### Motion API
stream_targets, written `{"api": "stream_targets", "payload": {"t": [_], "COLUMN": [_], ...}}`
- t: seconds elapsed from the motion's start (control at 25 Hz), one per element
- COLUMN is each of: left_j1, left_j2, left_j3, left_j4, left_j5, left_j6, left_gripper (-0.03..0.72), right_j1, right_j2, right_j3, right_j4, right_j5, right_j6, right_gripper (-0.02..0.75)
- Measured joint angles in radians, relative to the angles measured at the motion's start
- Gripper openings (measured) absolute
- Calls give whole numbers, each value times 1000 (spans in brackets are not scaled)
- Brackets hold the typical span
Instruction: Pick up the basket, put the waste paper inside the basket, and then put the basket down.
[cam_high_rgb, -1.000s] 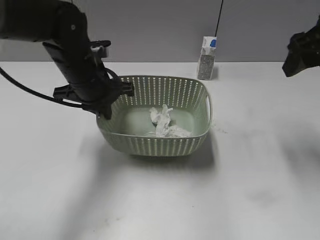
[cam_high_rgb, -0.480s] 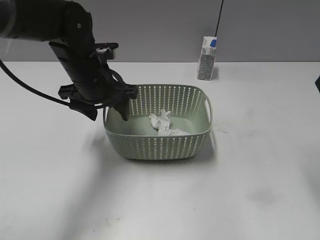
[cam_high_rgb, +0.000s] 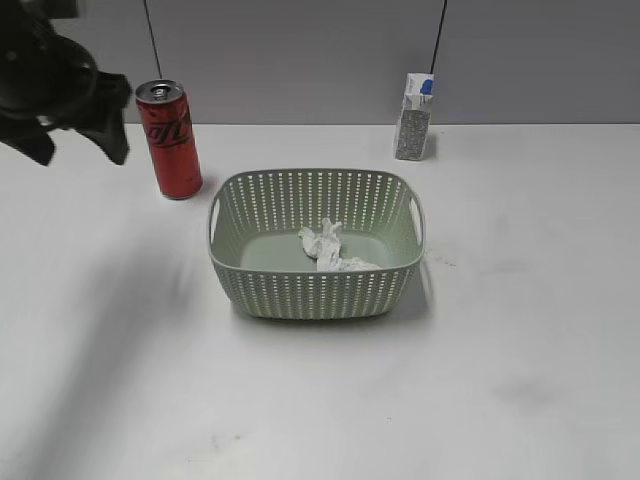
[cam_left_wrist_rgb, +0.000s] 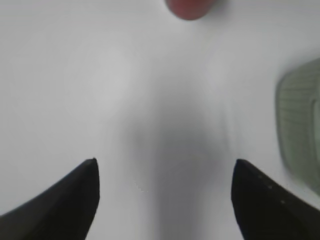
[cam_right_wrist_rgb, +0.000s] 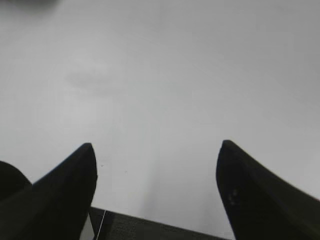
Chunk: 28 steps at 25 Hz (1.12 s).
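On the white table (cam_high_rgb: 520, 400) the basket (cam_high_rgb: 316, 290) holds the waste paper (cam_high_rgb: 328, 248). Only the wrist views show both grippers, left (cam_left_wrist_rgb: 165, 172) and right (cam_right_wrist_rgb: 156, 155), spread wide over bare tabletop.

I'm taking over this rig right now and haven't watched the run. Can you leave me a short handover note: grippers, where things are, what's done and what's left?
Left gripper: open, empty, raised over bare table at the far left, near the red soda can.
Right gripper: open, empty, over bare table; not seen in the exterior view.
Basket: set down on the table, upright, with neither gripper touching it.
Waste paper: crumpled white wads lying inside the basket; none visible on the table.
Carton: upright at the back, apart from the basket.
Done: paper in, basket down.
Left: apparently nothing; just check for stray paper.
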Motion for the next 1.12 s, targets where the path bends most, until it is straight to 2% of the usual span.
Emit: {"api": "stream_targets", "payload": {"t": [0.12, 0.28, 0.48, 0.64, 0.8, 1.12], "left_j1": [99, 232, 380, 397, 395, 395], "left_j2": [-39, -92, -243, -442, -659, -1146], "left_j3": [0, 11, 131, 287, 442, 720], "left_j4": [4, 4, -6, -36, -50, -79], "left_j5": [65, 137, 114, -2, -85, -124], "left_j6": [71, 126, 148, 152, 166, 169], "left_gripper": [615, 599, 589, 588, 587, 587], "right_j1": [0, 0, 0, 0, 0, 0], "right_j2": [-151, -339, -568, -710, -730, -730], "right_j3": [99, 144, 148, 149, 153, 157], "right_j4": [2, 33, 36, 13, -35, -45], "right_j5": [42, 59, 59, 59, 59, 59], "right_j6": [0, 7, 9, 14, 52, 64], "right_gripper": [563, 563, 563, 563, 563, 563]}}
